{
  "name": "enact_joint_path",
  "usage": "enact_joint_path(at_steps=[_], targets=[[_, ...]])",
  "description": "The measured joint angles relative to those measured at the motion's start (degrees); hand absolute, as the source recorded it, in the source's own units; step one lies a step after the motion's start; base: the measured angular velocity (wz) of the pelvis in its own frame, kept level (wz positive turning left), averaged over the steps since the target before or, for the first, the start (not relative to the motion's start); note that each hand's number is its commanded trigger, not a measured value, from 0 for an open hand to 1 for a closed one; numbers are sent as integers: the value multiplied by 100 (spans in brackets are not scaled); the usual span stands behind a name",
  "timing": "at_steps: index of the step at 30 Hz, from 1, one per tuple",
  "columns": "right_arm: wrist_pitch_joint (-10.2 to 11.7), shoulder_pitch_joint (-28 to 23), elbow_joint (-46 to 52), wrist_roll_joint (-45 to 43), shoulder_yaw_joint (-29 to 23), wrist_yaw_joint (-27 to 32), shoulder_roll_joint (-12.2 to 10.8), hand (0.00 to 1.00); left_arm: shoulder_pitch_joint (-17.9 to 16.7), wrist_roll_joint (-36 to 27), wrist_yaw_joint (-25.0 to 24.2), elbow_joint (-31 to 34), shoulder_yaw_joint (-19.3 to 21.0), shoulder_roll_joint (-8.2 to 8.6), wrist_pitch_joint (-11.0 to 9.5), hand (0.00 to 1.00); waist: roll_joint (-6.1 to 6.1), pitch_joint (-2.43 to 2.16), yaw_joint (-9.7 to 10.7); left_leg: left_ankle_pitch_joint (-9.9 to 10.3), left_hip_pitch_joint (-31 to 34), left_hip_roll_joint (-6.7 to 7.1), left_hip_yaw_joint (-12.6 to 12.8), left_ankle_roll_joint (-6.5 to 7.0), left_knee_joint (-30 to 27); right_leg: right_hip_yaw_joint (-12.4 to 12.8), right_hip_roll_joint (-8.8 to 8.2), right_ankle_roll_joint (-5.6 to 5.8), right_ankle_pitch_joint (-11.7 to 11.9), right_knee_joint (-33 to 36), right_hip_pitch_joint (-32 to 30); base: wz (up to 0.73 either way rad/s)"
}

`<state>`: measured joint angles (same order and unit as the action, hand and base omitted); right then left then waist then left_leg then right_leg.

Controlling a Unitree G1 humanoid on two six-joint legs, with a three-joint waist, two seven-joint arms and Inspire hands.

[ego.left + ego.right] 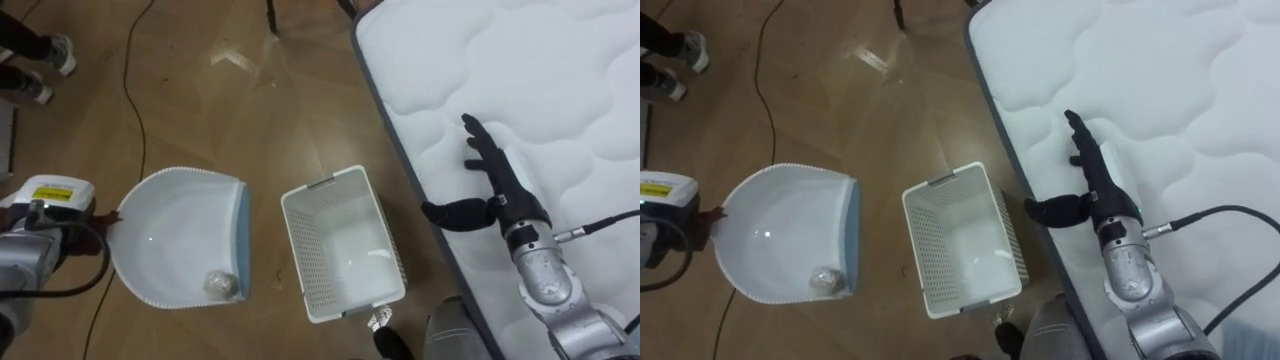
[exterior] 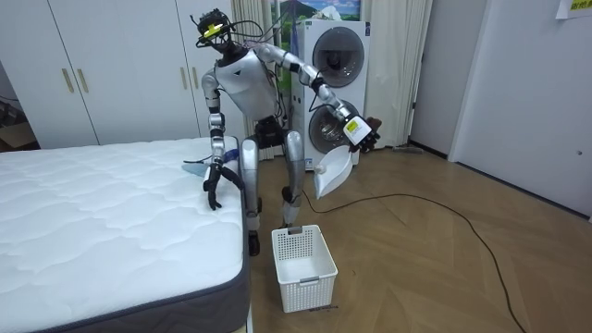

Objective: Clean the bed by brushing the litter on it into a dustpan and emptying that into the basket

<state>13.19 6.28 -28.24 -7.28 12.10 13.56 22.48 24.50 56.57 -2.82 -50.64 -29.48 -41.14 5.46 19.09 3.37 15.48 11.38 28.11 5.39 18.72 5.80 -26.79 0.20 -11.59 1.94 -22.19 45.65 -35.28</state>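
White plastic dustpan held over wood floor, left hand wrapped round handle. Small crumpled silvery wad sits at its lip. White perforated plastic basket beside bed, bare bottom showing. Right hand flat, fingers straight, on white quilted mattress.

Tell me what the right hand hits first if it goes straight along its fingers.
The mattress. The right hand is open, fingers angled down at the quilted top near its edge in the room view; nothing lies between. Gap unclear, it may be touching.

mattress: 1 | basket: 1 | dustpan: 1 | crumpled wad: 1 | washing machines: 2
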Motion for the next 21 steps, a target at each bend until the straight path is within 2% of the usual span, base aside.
enact_joint_path(at_steps=[5,10,17,21], targets=[[-9,8,-1,-7,-4,-4,5,0,110,305,-12,13,1,-2,1,100,23,-3,-12,0,2,0,5,0,20,4,1,-1,-1,24,-4,0],[-5,22,-4,-13,-3,-2,9,0,246,683,-144,75,0,-55,2,100,25,-5,-12,0,23,-3,11,-1,33,109,61,6,-24,30,-24,0],[54,-2,-14,19,-17,40,-16,0,491,822,-426,468,-31,-445,4,100,34,-12,0,-1,24,-18,11,0,6,95,74,5,-21,-37,1,0],[54,1,-36,20,-16,79,-18,0,668,823,-483,479,-120,-537,94,100,42,-10,5,-2,20,-19,14,0,-1,110,76,4,-21,-7,-9,0]])
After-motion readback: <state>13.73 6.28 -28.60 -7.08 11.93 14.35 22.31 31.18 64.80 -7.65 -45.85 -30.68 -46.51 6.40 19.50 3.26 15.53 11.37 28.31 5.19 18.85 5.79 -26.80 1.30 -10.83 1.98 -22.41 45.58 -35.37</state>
